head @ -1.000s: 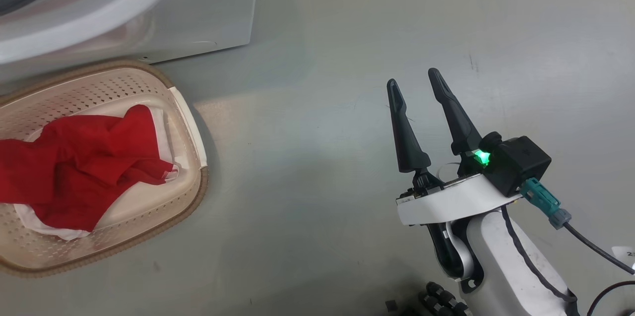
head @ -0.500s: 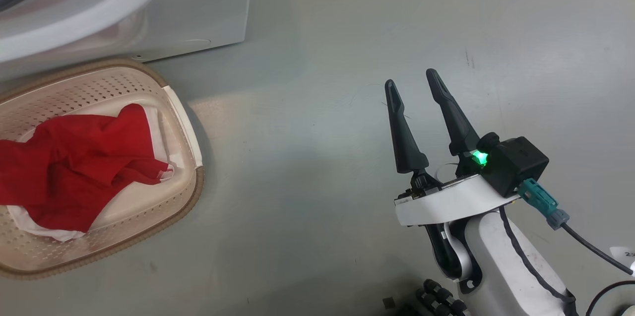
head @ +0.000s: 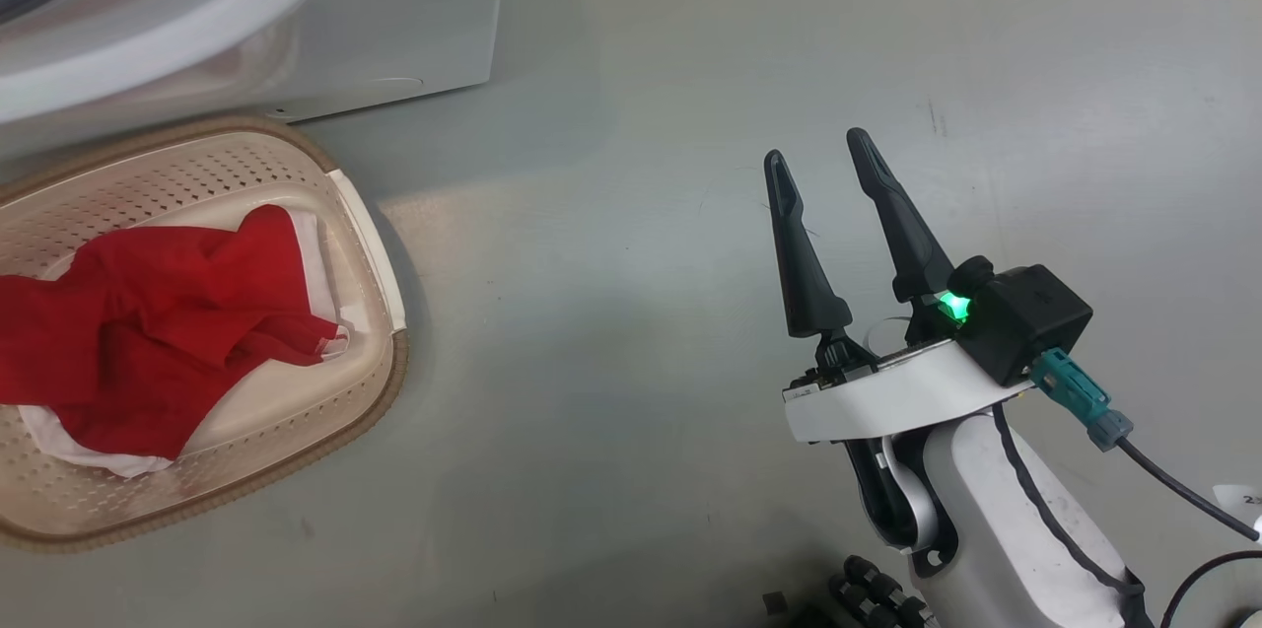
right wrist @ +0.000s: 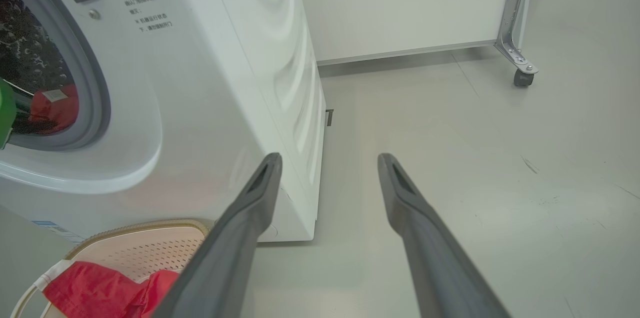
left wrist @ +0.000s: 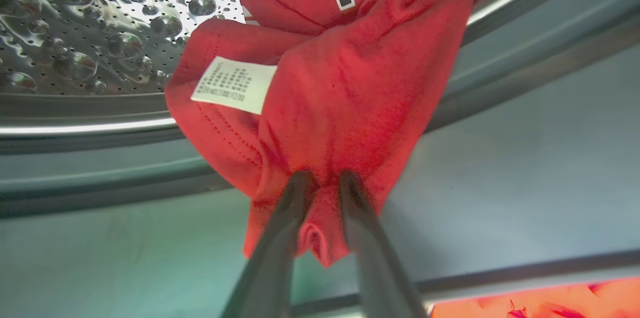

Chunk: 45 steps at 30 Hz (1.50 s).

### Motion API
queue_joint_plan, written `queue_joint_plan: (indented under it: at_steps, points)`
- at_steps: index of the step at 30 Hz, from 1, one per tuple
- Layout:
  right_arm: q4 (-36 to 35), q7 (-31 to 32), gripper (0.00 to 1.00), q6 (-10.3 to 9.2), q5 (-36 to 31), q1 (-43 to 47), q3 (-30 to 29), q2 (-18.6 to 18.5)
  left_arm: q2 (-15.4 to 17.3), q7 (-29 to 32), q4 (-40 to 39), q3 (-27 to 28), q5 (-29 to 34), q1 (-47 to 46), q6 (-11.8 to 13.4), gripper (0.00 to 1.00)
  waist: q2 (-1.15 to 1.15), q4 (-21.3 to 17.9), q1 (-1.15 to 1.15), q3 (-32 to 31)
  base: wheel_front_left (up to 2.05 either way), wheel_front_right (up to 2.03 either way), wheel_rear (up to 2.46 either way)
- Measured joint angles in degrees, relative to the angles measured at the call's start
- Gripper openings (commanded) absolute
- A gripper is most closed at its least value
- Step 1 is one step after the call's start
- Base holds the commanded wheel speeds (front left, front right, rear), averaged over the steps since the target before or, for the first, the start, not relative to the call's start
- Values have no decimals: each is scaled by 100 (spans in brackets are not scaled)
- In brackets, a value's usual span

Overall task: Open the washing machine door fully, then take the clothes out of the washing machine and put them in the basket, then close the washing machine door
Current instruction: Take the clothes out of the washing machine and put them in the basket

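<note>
Red cloth is what the left end effector (left wrist: pixel 322 178) has: its two long dark fingers are pinched narrow on a low fold of a bright red sports jersey (left wrist: pixel 340 98) with a small white label (left wrist: pixel 235 84). The garment trails out of the large white front-loading washing machine (right wrist: pixel 225 58), part lying on the dimpled steel drum (left wrist: pixel 100 8) and part hanging over the grey rubber gasket (left wrist: pixel 90 178). Gripping the hanging edge makes sense, since a pull there should drag the rest over the lip rather than bunch it inside. A small cream perforated plastic basket (head: pixel 389 382) with a brown woven-look rim sits on the floor right at the foot of the washing machine, just below its uncovered opening, so each piece needs only a short carry. Another red jersey (head: pixel 148 332) lies crumpled in it. The right end effector (head: pixel 816 149) hangs with its fingers spread wide and nothing between them, off to the side of the washing machine and well apart from it above the bare grey floor (head: pixel 611 332), seemingly parked out of the working arm's way. A green blur (right wrist: pixel 4 108) at the edge of the washing machine's opening is probably the left arm's light, though it is too cropped to be sure.
</note>
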Motion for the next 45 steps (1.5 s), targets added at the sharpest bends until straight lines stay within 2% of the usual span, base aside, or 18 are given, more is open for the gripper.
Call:
queue_joint_plan:
  at_steps: [8, 20, 24, 36, 45]
  points:
    - [11, 0, 100, -2, 0, -48, -22, 0, -52, -125, 82, -57, 0, -53, 0, 0, 0, 33, 0, -16, 0, 0, 0]
    - [170, 0, 100, -2, -35, -49, -209, -1, -544, -1145, 159, -256, -74, 29, -7, 0, 0, 196, 0, -381, 0, 0, 0]
    - [283, 0, 100, 5, -127, -46, -328, -2, -810, -1688, 162, -335, -203, 358, -11, 0, 0, 311, 0, -600, 0, 0, 0]
    - [534, 0, 100, 77, -333, 147, -566, -5, -1376, -2624, 176, -620, -374, 1101, -65, 0, 0, 693, 0, -1174, 0, 0, 0]
    - [700, 0, 100, 168, -416, 447, -703, -5, -1571, -3160, 191, -708, -572, 1785, -110, 0, 0, 1054, 0, -1681, 0, 0, 0]
